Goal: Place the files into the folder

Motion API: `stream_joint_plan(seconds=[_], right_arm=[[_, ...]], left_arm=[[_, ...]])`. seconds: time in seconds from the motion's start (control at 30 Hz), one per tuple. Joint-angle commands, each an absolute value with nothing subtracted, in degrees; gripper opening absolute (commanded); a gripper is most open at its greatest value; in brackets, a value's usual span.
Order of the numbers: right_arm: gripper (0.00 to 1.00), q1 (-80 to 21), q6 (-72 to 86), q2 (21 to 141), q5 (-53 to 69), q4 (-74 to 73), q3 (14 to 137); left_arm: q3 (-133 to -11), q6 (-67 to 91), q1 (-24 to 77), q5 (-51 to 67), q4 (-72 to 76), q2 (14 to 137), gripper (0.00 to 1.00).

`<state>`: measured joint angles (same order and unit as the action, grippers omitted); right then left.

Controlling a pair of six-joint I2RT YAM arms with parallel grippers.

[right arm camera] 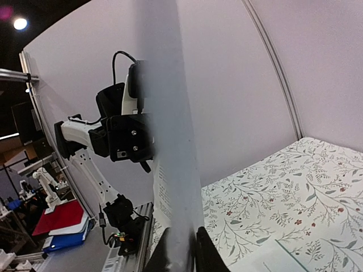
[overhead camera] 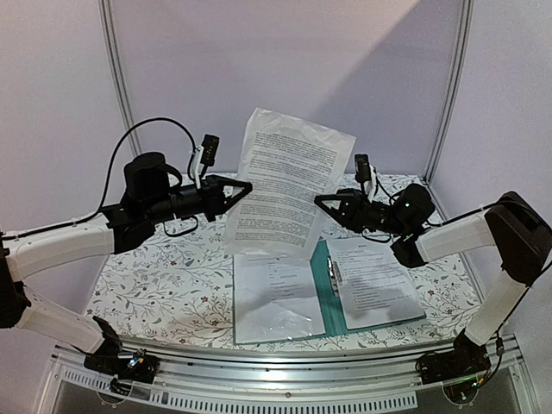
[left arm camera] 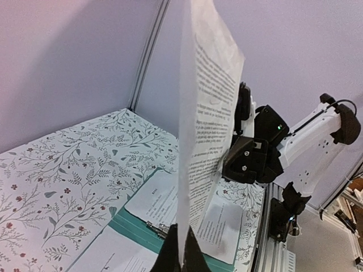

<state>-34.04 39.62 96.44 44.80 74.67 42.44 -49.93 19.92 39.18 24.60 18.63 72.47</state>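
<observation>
One file, a white printed sheet (overhead camera: 285, 181), hangs upright in the air above the table between both arms. My left gripper (overhead camera: 247, 187) is shut on its left edge; in the left wrist view the sheet (left arm camera: 207, 113) rises out of the closed gripper (left arm camera: 181, 241). On the opposite edge my right gripper (overhead camera: 317, 200) is closing on the same sheet (right arm camera: 170, 141), its black fingers (right arm camera: 207, 249) still slightly open on either side. Below lies the teal folder (overhead camera: 326, 302), open flat, with its silver clip (overhead camera: 335, 272) on the spine. More files rest on its left (overhead camera: 276, 297) and right (overhead camera: 375, 280) halves.
A floral tablecloth (overhead camera: 164, 276) covers the table. An aluminium rail (overhead camera: 285, 379) runs along the near edge with both arm bases on it. White walls with metal posts (overhead camera: 118, 78) close in the back. Red and blue binders (right arm camera: 59, 221) lie off the table.
</observation>
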Motion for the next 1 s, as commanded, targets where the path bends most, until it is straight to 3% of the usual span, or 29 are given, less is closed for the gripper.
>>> stream_joint_plan(seconds=[0.0,0.17,0.5,0.53,0.7,0.73,0.8,0.97], right_arm=[[0.09,-33.9,41.4,97.1,44.7,76.2,42.1],[0.00,-33.9,41.4,97.1,43.6,73.3,42.0],[0.00,-33.9,35.8,93.4,41.2,58.3,43.4],[0.00,-33.9,34.3,92.7,41.1,53.6,44.9],[0.00,-33.6,26.1,90.7,39.9,18.9,56.4],[0.00,-33.4,24.7,90.4,39.6,14.6,57.6],[0.00,-32.7,22.3,88.8,39.1,8.1,59.2],[0.00,-28.5,21.5,86.6,39.5,-12.2,64.6]], left_arm=[[-48.5,25.5,37.4,26.6,24.6,73.4,0.00],[-47.5,28.5,36.7,27.9,27.5,73.9,0.00],[-48.0,30.3,36.6,30.2,27.3,77.0,0.00],[-48.7,29.8,36.6,30.1,25.6,77.3,0.05],[-55.0,23.1,36.6,24.4,10.3,78.6,0.50],[-56.2,21.6,36.6,22.4,7.2,79.1,0.55],[-59.1,18.9,36.5,18.5,2.0,80.5,0.60],[-62.7,19.0,36.4,8.9,-4.5,85.3,0.60]])
